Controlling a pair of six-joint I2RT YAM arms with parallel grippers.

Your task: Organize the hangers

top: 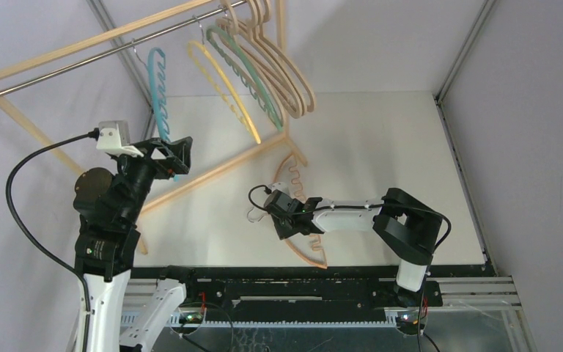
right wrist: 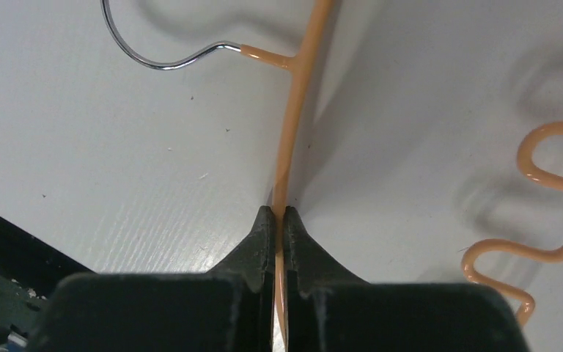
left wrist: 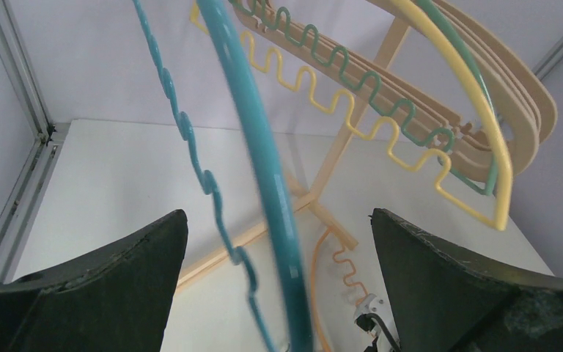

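An orange hanger (top: 312, 256) lies on the white table, its metal hook (right wrist: 154, 62) pointing left. My right gripper (top: 281, 220) is shut on its thin curved bar (right wrist: 297, 110) just below the hook, low over the table; in the right wrist view (right wrist: 278, 211) the jaws pinch the bar. My left gripper (top: 179, 155) is raised and open; the lower part of a teal hanger (top: 160, 88) hanging from the rail passes between its fingers (left wrist: 154, 257) without touching them. Yellow (top: 223, 88), green (top: 248, 73) and light-wood hangers (top: 282, 62) hang on the rail.
The big light-wood rack frame (top: 212, 172) stands at the back left with its metal rail (top: 81, 62) overhead and its foot on the table near the orange hanger. The table's black front edge (top: 300, 273) is close in front of the right gripper.
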